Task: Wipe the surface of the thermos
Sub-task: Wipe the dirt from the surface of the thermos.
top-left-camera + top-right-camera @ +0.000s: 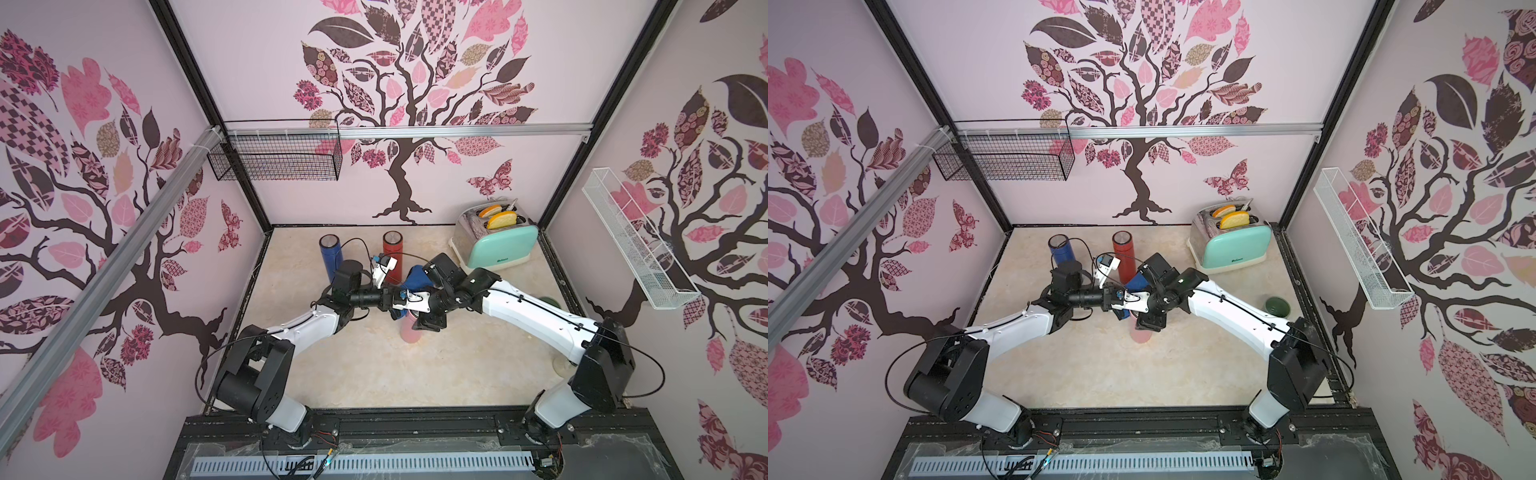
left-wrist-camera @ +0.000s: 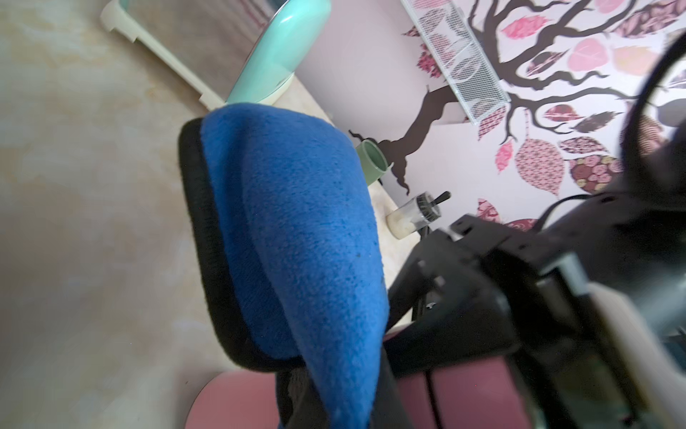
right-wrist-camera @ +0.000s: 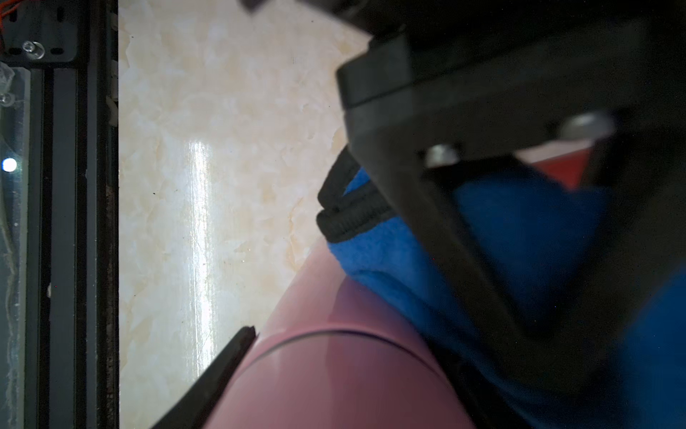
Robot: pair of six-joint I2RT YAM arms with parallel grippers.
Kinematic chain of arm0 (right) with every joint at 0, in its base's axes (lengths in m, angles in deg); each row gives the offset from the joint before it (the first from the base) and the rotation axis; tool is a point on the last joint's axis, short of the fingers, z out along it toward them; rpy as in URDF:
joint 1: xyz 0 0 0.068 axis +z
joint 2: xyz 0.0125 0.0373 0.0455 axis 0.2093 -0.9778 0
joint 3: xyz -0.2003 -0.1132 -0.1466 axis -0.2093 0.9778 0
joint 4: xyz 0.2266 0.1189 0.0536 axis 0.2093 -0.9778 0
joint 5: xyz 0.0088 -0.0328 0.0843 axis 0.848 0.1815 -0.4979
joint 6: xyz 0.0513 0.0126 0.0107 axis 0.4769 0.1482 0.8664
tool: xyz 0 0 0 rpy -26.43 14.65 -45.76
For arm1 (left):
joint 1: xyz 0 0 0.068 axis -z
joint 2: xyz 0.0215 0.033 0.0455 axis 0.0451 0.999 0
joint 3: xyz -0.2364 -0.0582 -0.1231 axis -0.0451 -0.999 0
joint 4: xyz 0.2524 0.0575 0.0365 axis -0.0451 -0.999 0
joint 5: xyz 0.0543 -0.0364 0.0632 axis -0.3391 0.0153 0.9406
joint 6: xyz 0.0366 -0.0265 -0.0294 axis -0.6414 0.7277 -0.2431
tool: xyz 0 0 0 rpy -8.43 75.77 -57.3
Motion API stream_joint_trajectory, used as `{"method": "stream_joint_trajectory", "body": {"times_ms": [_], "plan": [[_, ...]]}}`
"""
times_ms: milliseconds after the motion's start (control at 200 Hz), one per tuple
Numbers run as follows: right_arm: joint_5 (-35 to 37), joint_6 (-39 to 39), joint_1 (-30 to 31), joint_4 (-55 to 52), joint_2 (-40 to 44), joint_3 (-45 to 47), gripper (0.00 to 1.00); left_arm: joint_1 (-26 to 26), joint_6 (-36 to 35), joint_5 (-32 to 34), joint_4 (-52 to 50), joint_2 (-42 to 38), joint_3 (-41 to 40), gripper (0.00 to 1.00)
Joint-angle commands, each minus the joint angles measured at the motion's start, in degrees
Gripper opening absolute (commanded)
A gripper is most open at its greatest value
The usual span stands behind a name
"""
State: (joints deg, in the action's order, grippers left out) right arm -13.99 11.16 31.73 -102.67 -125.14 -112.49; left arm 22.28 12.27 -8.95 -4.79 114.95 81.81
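Two arms: bent at the elbows, they meet over the middle of the table (image 1: 353, 374).
Left gripper (image 1: 395, 301): squeezed tight on the blue cloth (image 2: 297, 223).
Right gripper (image 1: 417, 324): one finger on each side of the pink thermos (image 1: 409, 334), holding it.
Pink thermos: stands on the table just under both sets of fingers, with the cloth lying against its side.
Past the fingers: a red thermos (image 1: 392, 253) close behind the cloth, a blue thermos (image 1: 330, 255) beside the left wrist.
Farther off: a toaster (image 1: 496, 243) and a green bowl (image 1: 1278, 307).
Open room: bare table in front of the fingers.
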Motion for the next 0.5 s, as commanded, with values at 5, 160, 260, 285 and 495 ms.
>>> {"method": "stream_joint_trajectory", "body": {"times_ms": [5,160,260,285,495], "plan": [[0.28,-3.66,0.23,1.23,-3.64,-0.83,0.0,-1.14,3.49,-6.45,1.29,-1.13,2.99,0.0],[0.67,-5.49,-0.47,0.97,-4.85,-3.0,0.0,-2.02,3.92,-9.05,0.69,0.66,2.76,0.0],[1.28,-6.63,-1.3,0.41,-5.73,-4.81,0.0,-2.02,3.93,-9.2,1.43,2.65,0.43,0.0],[1.45,-6.86,-1.52,0.29,-5.98,-5.25,0.0,-2.01,4.03,-8.9,1.84,3.18,-0.33,0.0],[0.7,-8.86,-3.59,-0.43,-6.85,-7.25,0.0,-2.04,2.54,-6.34,3.25,8.8,-5.86,0.0]]}}
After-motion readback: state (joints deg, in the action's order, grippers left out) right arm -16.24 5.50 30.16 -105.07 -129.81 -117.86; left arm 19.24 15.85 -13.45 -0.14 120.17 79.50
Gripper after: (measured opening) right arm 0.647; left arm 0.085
